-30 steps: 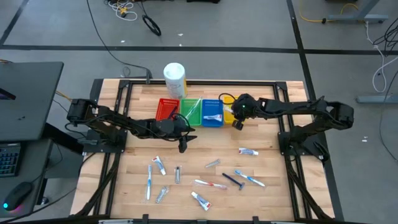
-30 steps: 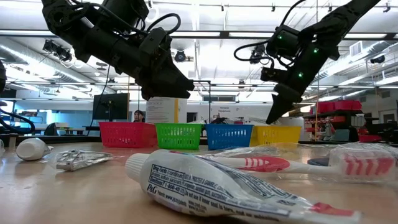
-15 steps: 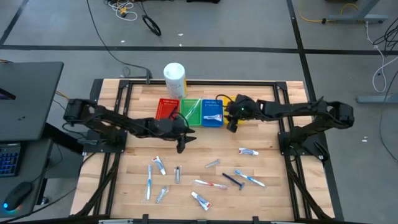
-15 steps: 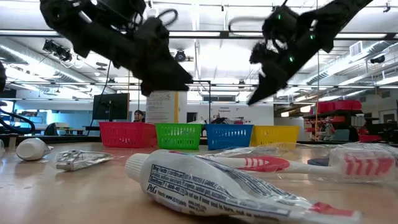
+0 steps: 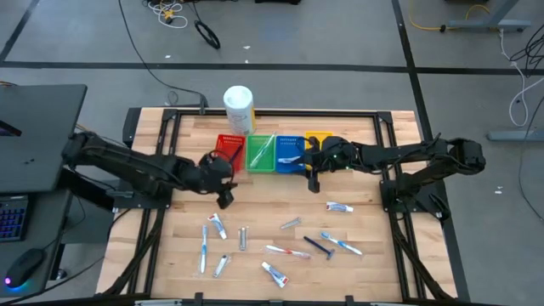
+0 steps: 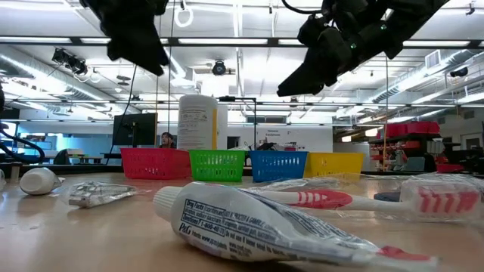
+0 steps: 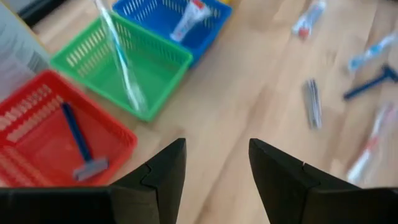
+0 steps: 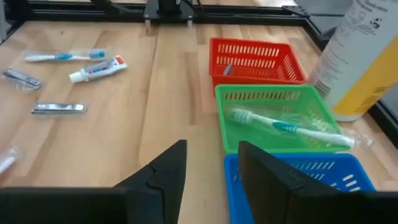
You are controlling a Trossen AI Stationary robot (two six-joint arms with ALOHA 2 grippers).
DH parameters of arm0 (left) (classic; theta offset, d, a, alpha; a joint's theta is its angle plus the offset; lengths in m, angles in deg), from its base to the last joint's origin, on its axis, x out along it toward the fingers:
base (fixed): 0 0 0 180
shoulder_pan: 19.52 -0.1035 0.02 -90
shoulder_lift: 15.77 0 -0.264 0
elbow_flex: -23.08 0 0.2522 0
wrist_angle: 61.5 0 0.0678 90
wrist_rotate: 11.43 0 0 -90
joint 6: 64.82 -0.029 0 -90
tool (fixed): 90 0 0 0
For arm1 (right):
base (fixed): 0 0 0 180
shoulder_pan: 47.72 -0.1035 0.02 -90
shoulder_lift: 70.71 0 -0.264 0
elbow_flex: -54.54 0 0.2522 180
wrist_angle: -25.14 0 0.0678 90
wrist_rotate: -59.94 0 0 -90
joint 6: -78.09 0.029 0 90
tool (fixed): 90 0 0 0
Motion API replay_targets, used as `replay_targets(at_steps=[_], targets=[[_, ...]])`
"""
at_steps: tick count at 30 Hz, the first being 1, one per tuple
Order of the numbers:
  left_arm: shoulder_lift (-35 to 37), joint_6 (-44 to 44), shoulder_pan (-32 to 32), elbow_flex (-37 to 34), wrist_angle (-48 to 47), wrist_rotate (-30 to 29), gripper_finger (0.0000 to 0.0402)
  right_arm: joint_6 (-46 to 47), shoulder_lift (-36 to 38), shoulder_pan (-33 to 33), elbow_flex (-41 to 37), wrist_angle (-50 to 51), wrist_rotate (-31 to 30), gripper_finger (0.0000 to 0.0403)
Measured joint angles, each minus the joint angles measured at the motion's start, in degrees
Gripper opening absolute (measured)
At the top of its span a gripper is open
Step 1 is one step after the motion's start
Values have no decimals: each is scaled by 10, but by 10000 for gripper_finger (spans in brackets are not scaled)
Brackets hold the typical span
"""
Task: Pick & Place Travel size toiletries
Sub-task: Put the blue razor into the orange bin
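1. The step in hand looks like going for the next loose item, so each empty hand should come down square over one piece, fingers either side of its narrow width.
2. The left hand (image 5: pixel 223 201) hangs released, holding nothing, near the red bin (image 5: pixel 228 150); the white tube (image 5: pixel 218 225) lies just nearer on the table (image 5: pixel 365 212).
3. The right hand (image 5: pixel 312 180) is likewise released and empty (just in front of the blue bin (image 5: pixel 290 151)); another tube (image 5: pixel 339 206) lies nearer and right.
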Motion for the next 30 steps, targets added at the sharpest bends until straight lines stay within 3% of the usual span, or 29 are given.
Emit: replay_targets(at_steps=[8,12,19,30], targets=[[-104,113,63,110,-217,-1,185,-13,0,2,0,11,-29,154],[-149,166,79,139,-266,29,185,-28,0,2,0,-3,-29,154],[-191,234,107,139,-270,70,185,-79,0,5,0,-79,-40,154],[-210,335,169,140,-261,61,185,-90,0,16,0,-217,-39,154]])
